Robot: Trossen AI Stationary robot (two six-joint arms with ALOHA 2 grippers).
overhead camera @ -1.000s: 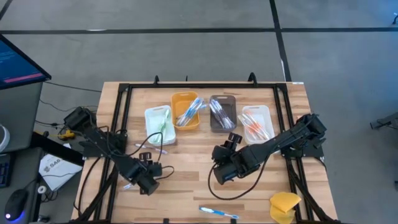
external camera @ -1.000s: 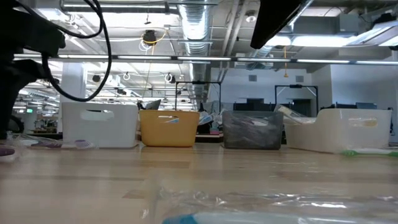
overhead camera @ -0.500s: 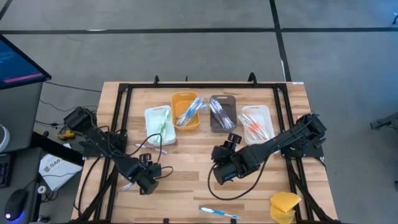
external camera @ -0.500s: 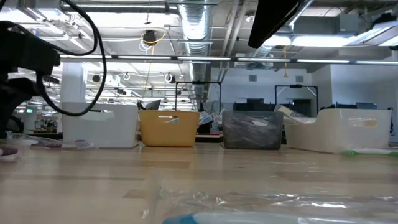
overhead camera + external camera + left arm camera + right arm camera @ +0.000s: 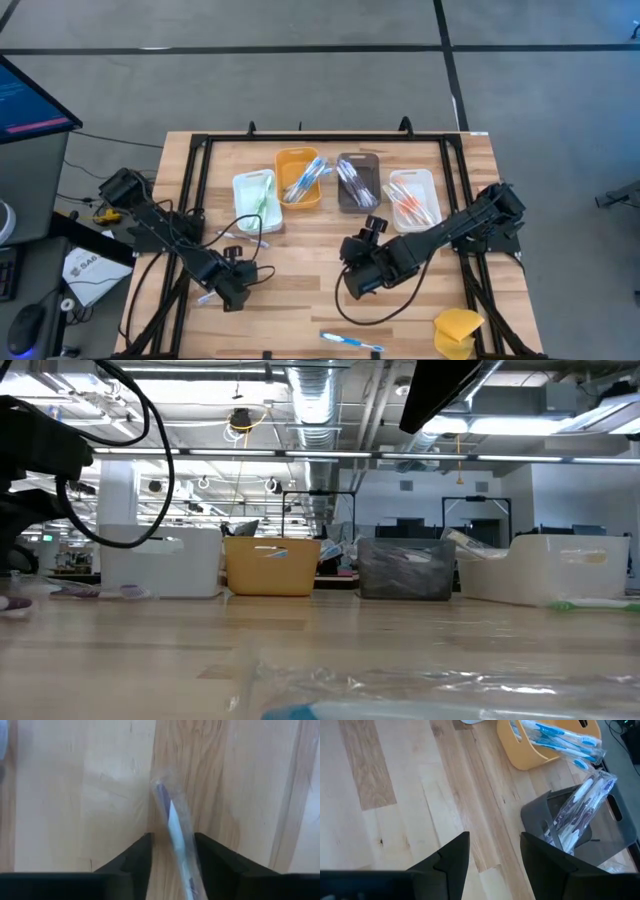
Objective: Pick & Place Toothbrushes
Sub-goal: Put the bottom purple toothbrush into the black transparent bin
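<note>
My left gripper (image 5: 228,295) points down at the table's near left, low over a toothbrush in a clear wrapper (image 5: 174,832). The toothbrush lies flat on the wood, between the gripper's two fingers (image 5: 172,839). My right gripper (image 5: 356,283) hangs open and holds nothing above the middle of the table (image 5: 494,837). More wrapped toothbrushes fill four bins at the back: white (image 5: 254,200), orange (image 5: 298,180), grey (image 5: 357,182), white (image 5: 412,198). Loose ones lie beside the left white bin (image 5: 245,241) and near the front edge (image 5: 350,342). My left gripper's fingers come from above and stand on either side of the toothbrush's handle (image 5: 176,845), lying across it. Whether their inner faces touch the clear wrapper, I cannot tell. The toothbrush lies flat on the table.
A yellow sponge-like lump (image 5: 458,330) sits at the near right corner. Black frame rails (image 5: 190,190) run along the table's sides and back. Bare wood lies between the two arms (image 5: 295,270). A monitor (image 5: 30,100) stands off the table's left.
My left gripper has sunk toward the table, down over the wrapped toothbrush. My right arm has kept still.
</note>
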